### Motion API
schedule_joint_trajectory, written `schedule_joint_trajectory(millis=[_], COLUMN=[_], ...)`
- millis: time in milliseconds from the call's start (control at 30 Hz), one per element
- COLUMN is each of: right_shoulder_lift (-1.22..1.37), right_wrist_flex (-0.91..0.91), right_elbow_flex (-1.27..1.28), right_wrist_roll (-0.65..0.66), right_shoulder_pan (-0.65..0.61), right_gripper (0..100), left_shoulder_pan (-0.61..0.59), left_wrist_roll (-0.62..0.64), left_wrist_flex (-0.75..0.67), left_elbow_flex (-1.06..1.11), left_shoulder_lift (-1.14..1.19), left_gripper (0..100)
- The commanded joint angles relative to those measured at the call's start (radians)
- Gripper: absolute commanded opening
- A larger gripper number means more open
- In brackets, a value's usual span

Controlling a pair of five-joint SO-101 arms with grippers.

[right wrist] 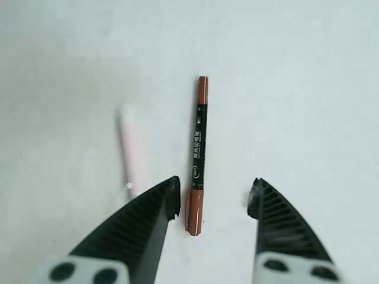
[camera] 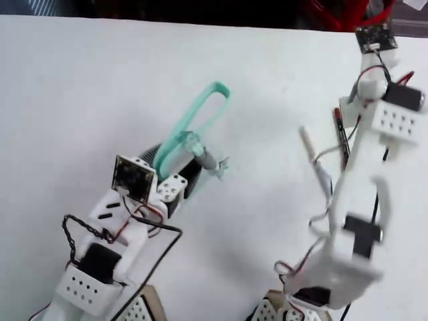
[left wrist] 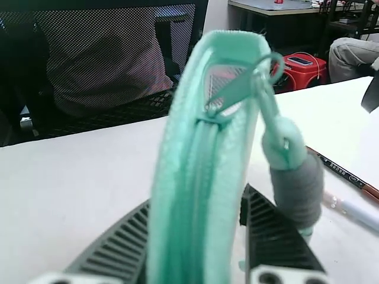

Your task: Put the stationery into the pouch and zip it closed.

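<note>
On the white table (camera: pixel 80 80), the left gripper (left wrist: pixel 197 201) clamps the mint-green fabric zip pouch (left wrist: pixel 195 177) upright, apparently so it can be loaded. The right gripper (right wrist: pixel 214 183), spread wide, hangs over the brown-capped black marker (right wrist: pixel 197 148) beside a pale pink pen (right wrist: pixel 133 154).

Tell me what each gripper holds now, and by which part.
The left gripper clamps the pouch at one end between its fingers. The right gripper is open above the marker, holding nothing.

Cloth and plastic
Soft woven pouch (left wrist: pixel 204 118) in the left gripper's (left wrist: pixel 196 198) ribbed matt plastic; smooth plastic marker (right wrist: pixel 198 148) on matt bench (right wrist: pixel 308 71).
</note>
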Motion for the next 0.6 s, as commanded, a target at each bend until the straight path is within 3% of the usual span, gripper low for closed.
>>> schedule_joint_trajectory(millis=[0, 333, 567], right_shoulder_lift=[0.245, 0.748, 0.98], right_wrist_flex=[0.082, 0.173, 0.176], right_elbow_flex=[-0.308, -0.878, -1.057], right_wrist_roll=[0.014, 0.014, 0.015], right_shoulder_pan=[0.008, -0.018, -0.015], right_gripper=[18.0, 18.0, 14.6], left_shoulder_pan=[-0.013, -0.01, -0.01], left_wrist_roll=[0.003, 0.003, 0.003], left_wrist_flex=[-0.021, -0.021, -0.021], left_elbow_flex=[-0.014, -0.011, -0.011], left_shoulder_lift=[-0.01, -0.008, -0.007], left_gripper=[19, 19, 19])
